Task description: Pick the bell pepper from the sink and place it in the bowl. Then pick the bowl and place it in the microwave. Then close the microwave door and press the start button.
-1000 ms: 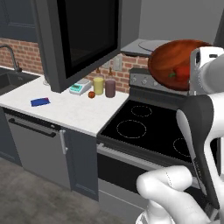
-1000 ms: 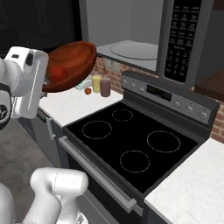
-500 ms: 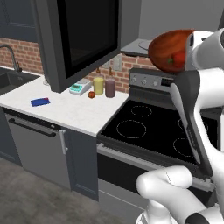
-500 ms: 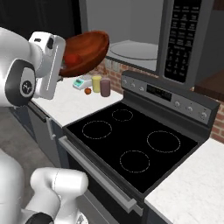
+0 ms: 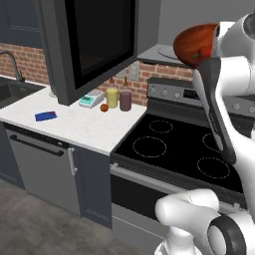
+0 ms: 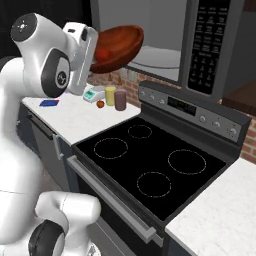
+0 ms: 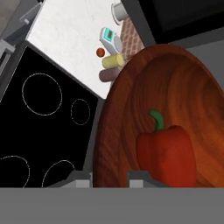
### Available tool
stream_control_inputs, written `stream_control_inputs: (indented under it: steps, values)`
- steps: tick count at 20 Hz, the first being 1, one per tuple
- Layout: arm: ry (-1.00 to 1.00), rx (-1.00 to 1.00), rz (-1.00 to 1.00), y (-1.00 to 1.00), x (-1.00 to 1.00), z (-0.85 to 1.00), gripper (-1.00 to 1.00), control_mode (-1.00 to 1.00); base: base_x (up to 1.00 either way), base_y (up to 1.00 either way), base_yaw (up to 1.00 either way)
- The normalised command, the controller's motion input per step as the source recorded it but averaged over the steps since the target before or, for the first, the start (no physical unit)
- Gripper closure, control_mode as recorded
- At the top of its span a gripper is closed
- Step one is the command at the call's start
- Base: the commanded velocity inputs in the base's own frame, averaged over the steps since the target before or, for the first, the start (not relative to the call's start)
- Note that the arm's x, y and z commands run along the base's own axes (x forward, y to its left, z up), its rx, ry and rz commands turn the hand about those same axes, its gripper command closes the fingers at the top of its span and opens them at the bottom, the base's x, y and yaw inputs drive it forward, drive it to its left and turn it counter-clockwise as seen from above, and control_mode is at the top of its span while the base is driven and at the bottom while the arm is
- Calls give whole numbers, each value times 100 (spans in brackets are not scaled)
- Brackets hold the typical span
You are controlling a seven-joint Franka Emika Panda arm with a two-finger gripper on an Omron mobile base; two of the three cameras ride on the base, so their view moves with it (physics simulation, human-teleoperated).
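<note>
Since a second ago we have swung the bowl [image 6: 119, 46] up and across, from low beside the stove's back panel to the height of the open microwave [image 6: 165, 42] cavity. Nearest to us, the gripper [image 7: 109, 176] is pinching the bowl's near rim, one finger on each side of the wall, and the bell pepper [image 7: 168, 154] lies inside against that same low edge, stem pointing up the slope. That is our first worry — the bowl hangs tilted from a single rim grip, so a quick turn could roll the pepper out or let the bowl twist in the jaws, we judge. Below lies the black stove top [image 6: 150, 162], well apart, so room underneath is generous. To the left the microwave door [image 5: 94, 42] stands swung out over the counter [image 5: 74, 122], clear of our path, with the yellow jar [image 5: 112, 97], dark jar [image 5: 125, 100] and small red fruit [image 5: 104, 107] beneath it. Farthest, the cavity opening is the tight spot: the wide bowl must clear its lower lip and the control-panel edge [image 6: 212, 45] — clipping either could spill it.
</note>
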Motion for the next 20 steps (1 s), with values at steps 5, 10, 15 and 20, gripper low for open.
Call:
stream_control_inputs:
  steps: [5, 10, 15, 20]
  values:
    - [2, 1, 0, -31, 74, 3, 100, -100, 0, 0, 0]
    - [0, 0, 0, -31, 69, 0, 100, -100, 0, 0, 0]
    - [0, 0, 0, -28, 64, 0, 100, -100, 0, 0, 0]
    - [1, 0, 0, -17, 70, -4, 100, -100, 0, 0, 0]
